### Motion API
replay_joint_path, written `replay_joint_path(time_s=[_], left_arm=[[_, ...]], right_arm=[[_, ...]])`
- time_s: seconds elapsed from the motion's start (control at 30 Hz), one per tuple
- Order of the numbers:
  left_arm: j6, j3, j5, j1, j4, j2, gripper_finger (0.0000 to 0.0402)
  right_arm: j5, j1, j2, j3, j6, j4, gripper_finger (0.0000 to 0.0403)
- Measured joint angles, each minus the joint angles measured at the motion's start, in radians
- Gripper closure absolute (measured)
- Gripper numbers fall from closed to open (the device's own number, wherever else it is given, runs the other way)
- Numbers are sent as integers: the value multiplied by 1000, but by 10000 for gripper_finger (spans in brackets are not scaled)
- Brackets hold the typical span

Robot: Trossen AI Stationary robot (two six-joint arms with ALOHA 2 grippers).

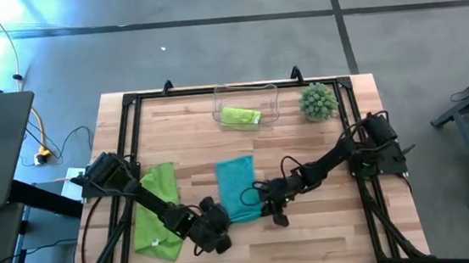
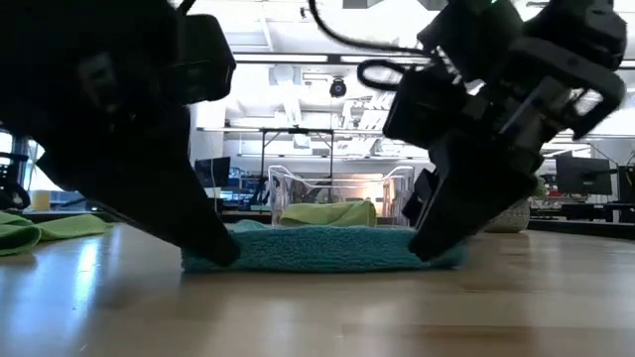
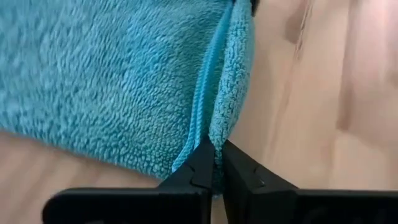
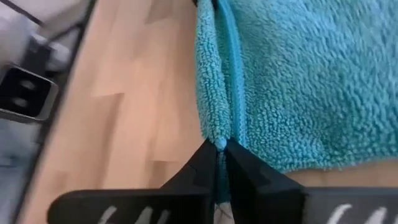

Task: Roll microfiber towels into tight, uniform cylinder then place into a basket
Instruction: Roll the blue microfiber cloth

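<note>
A teal microfiber towel (image 1: 237, 182) lies flat on the middle of the table. My left gripper (image 3: 216, 155) is shut on its near edge at the left corner. My right gripper (image 4: 217, 152) is shut on the same edge at the right corner. The low view shows both grippers, left (image 2: 223, 253) and right (image 2: 427, 248), down at the ends of the teal towel (image 2: 322, 248). A lime green towel (image 1: 158, 210) lies spread at the left. Another, rolled up (image 1: 240, 116), sits inside the clear basket (image 1: 270, 103) at the far edge. My left gripper pinches the teal towel's hemmed near edge (image 3: 208, 134) between its two fingers at the left corner, slanting down from the near left. The edge is pushed up into a ridge; the rest lies on the table. My right gripper pinches the same hemmed edge (image 4: 221, 134) between its two fingers at the right corner, slanting down from the right. The edge stands up as a fold along the line toward the other gripper; the rest lies flat.
A round spiky green plant ball (image 1: 319, 101) stands at the far right, beside the basket. A black frame (image 1: 130, 106) runs round the table. Bare wood (image 1: 329, 234) lies near and right of the teal towel.
</note>
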Motion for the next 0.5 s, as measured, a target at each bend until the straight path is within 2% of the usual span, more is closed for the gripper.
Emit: replay_joint_path(time_s=[0.2,0.33,0.5], left_arm=[[-208,0,86,16,12,-15,389],[-232,-2,146,30,15,-44,388],[-248,-2,163,46,1,-62,387]], right_arm=[[-59,-25,-2,0,133,10,389],[-62,-25,-2,0,156,4,389],[-65,-25,-2,0,164,0,389]])
